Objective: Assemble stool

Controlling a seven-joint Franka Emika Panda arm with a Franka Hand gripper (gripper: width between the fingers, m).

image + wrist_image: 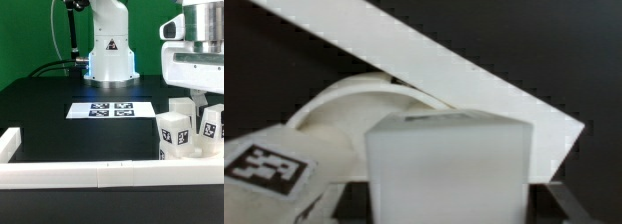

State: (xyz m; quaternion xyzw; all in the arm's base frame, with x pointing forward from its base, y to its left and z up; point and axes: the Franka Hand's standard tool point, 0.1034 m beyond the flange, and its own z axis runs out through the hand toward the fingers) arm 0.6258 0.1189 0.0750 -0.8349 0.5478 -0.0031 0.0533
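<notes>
A: How many stool parts can you count?

B: In the exterior view, two blocky white legs with black-and-white tags stand out: one leg on the exterior view's right, just inside the front border rail, and a second tagged leg beside it, near the frame's edge. Another white block rises just behind them; I cannot tell what it is. The wrist view shows one round seat, one plain-faced leg upright in front of it, and one tagged leg tilted at the side.

A: And rails, boards?

B: The front rail, a short rail piece at the exterior view's left, and one long rail running diagonally behind the seat in the wrist view. One marker board lies flat mid-table, carrying four tags.

A: What about the claw?

B: The gripper hangs over the cluster of legs at the exterior view's right. Its fingers are hidden behind the legs there, and in the wrist view the plain leg fills the space between them. It stands partly open, closed on that leg and gripping it.

A: The setting?

B: A black table, a green backdrop, and the arm's white base behind the marker board.
</notes>
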